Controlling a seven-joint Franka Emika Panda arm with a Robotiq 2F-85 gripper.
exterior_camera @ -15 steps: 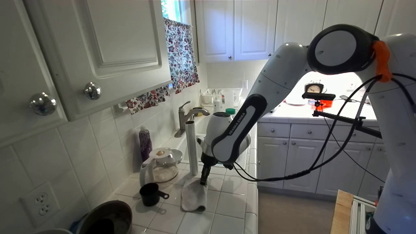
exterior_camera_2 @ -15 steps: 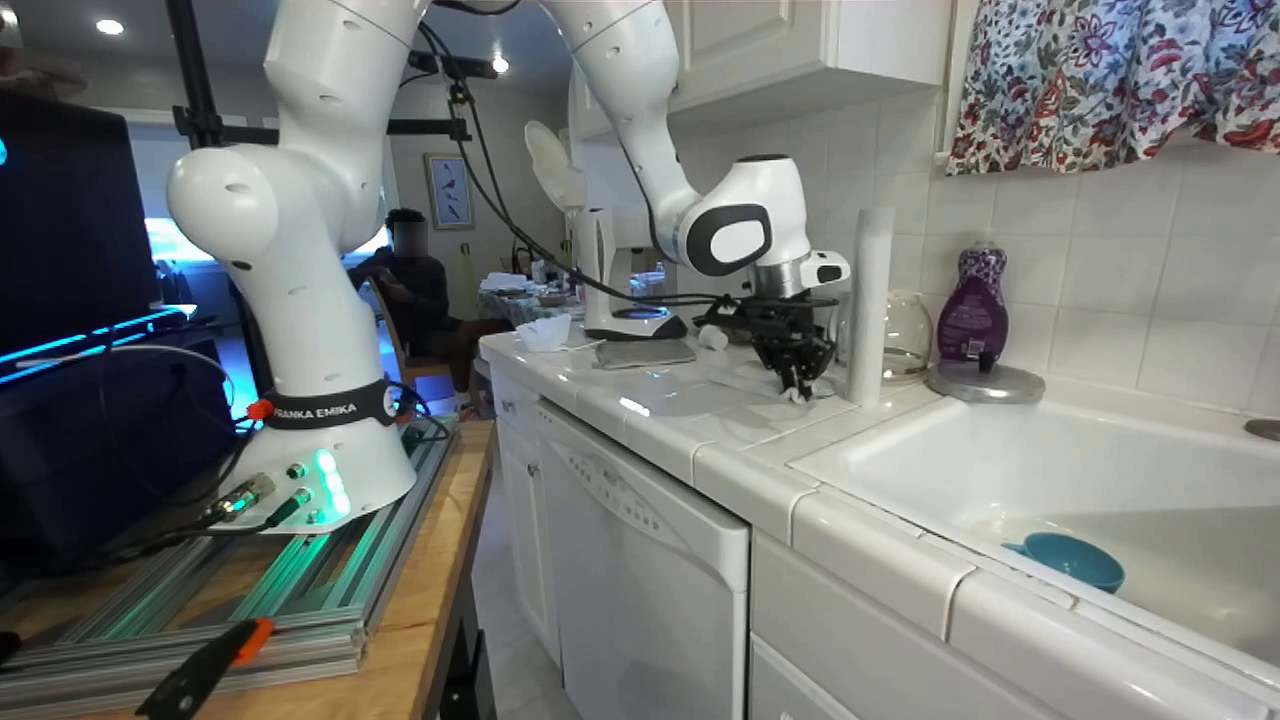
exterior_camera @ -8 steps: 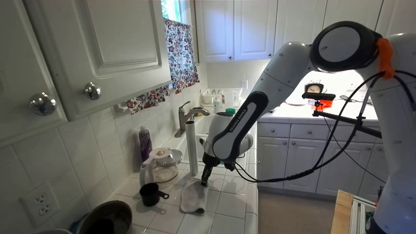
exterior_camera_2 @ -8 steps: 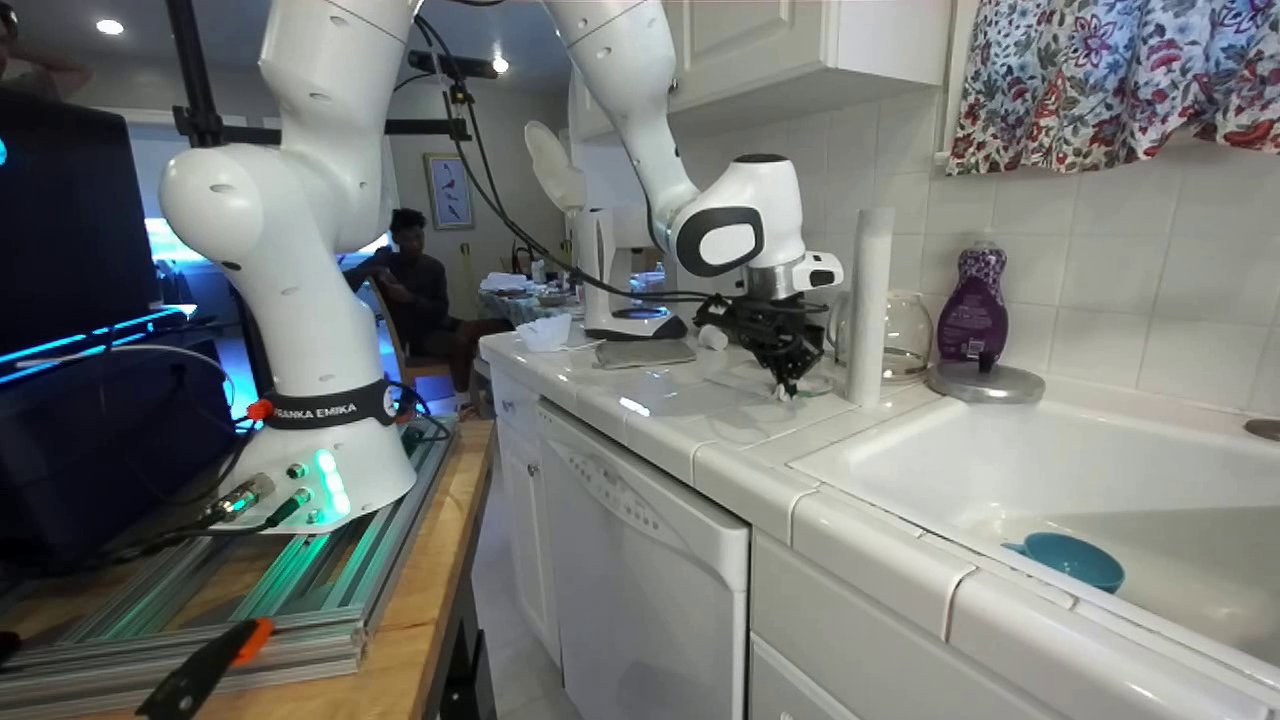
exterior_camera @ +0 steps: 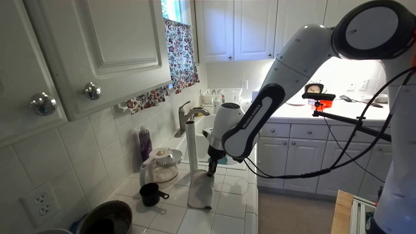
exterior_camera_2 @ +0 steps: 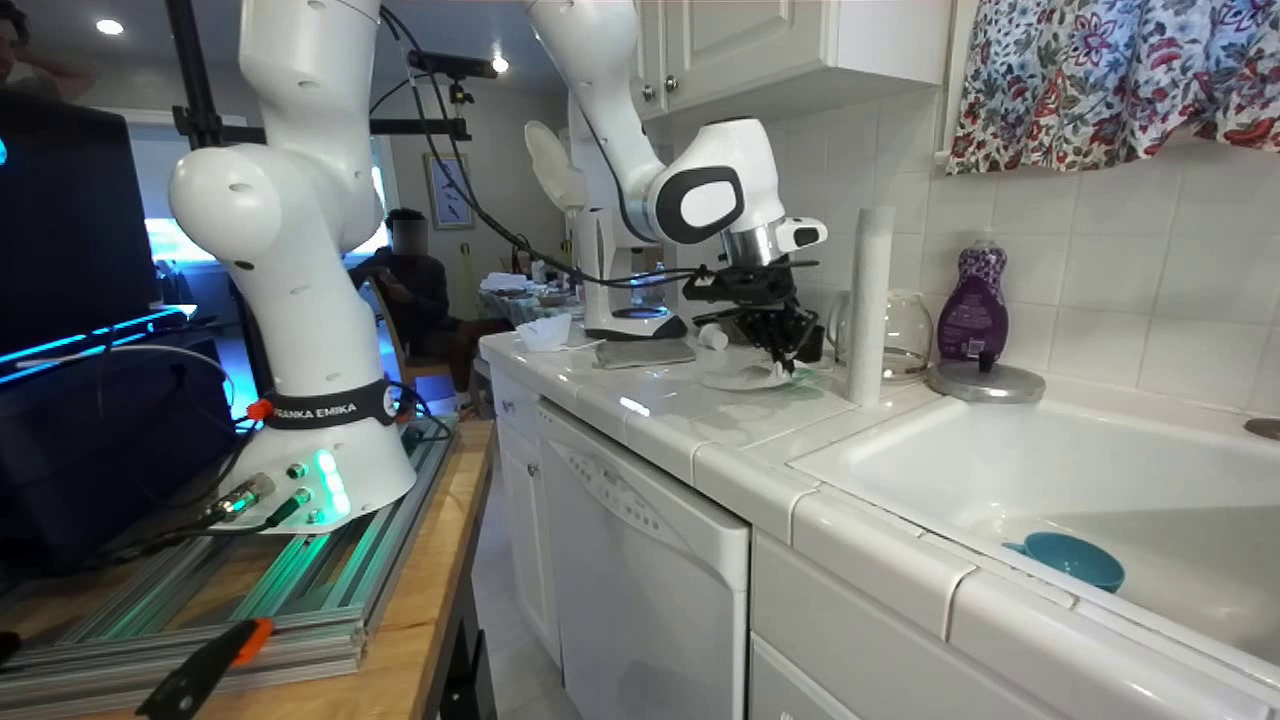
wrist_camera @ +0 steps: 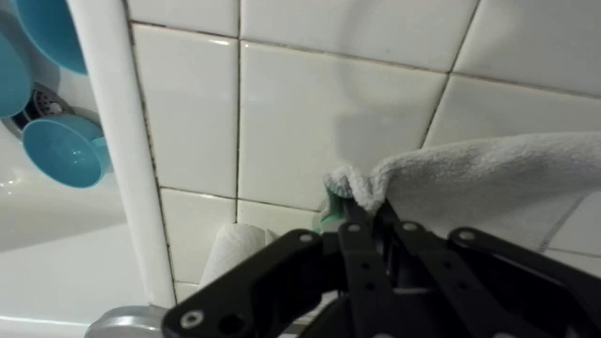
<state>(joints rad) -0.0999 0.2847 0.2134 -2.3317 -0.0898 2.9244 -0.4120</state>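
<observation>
Just beside the upright paper towel roll (exterior_camera: 191, 148), away from the sink (exterior_camera_2: 1110, 445), a pale terry towel (exterior_camera: 201, 192) hangs from the claw (wrist_camera: 370, 210), which is narrow and pinches one end of the fabric. Its lower end touches the white tiled surface (exterior_camera: 229, 203). Near the roll, toward the wall (exterior_camera: 107, 149), stands a glass coffee carafe (exterior_camera: 165, 170), with a purple dish soap bottle (exterior_camera_2: 973, 305) farther back from the roll. A black measuring cup (exterior_camera: 150, 194) stands farther from the roll than the carafe. Past the roll, inside the sink, sits a turquoise cup (wrist_camera: 63, 152).
</observation>
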